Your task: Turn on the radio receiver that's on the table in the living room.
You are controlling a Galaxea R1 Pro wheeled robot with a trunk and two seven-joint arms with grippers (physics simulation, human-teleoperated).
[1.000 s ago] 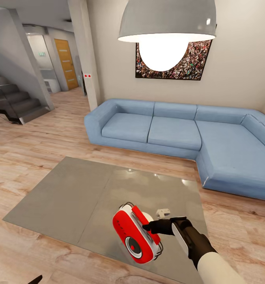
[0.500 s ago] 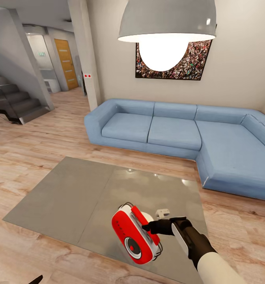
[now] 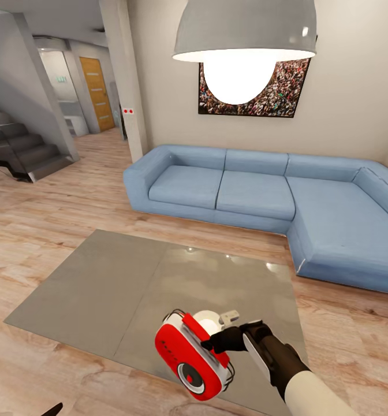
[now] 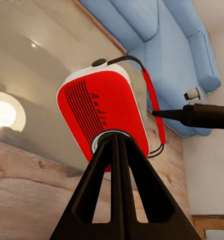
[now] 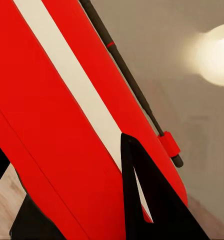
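Since half a second ago the radio [image 3: 189,358] has shifted toward 7 o'clock and tipped further, with the right end effector [image 3: 208,345] moving along with it; camera unchanged. The radio now sits at the near edge of the table [image 3: 119,289], around 6 o'clock in the head view, tilted and seemingly raised off the top.

Right end effector: fingers pressed at the radio's upper edge by the handle, apparently closed on the red handle, though the contact is partly hidden. Left end effector [image 4: 113,150]: fingers drawn together to a point, aimed toward the dial but still well short of it.

Step in hand is unclear: the right arm is at work on the radio, but what the two arms are meant to be doing with it can't be told from these views. In any case: keep the right grip firm so the radio doesn't slide out.

Radio: red face, white sides, ribbed speaker grille, round dial [image 3: 189,370] low on the face, thin dark handle [image 4: 153,100] with a red strip.
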